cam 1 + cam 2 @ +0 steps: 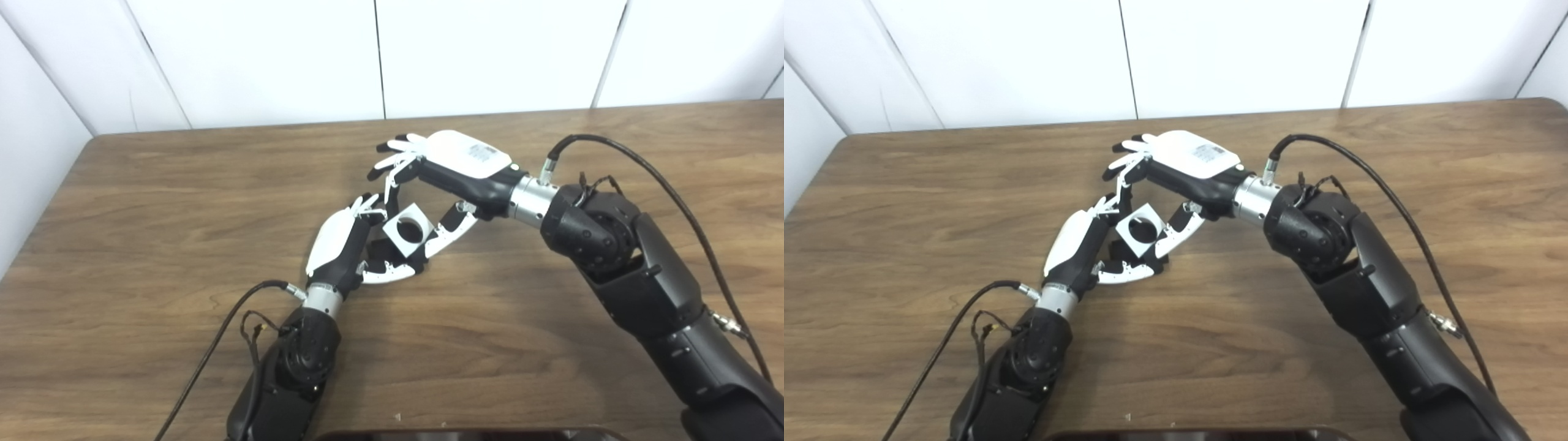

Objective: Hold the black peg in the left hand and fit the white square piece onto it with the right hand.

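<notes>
My left hand (340,245) rests near the middle of the wooden table (184,202), fingers curled around a black peg (380,248). The peg is mostly hidden by the fingers and by the piece above it. The white square piece (397,242) has a round hole and sits tilted right over the left hand's grasp. The hole looks dark, and I cannot tell how far the peg sits inside it. My right hand (456,165) reaches in from the right, pinching the piece between thumb and a finger, its other fingers spread toward the back.
Black cables loop off both wrists, one lying on the table at the front left (214,343) and one arching over the right forearm (661,177). A dark object (465,435) sits at the bottom edge. White wall panels stand behind the table's far edge.
</notes>
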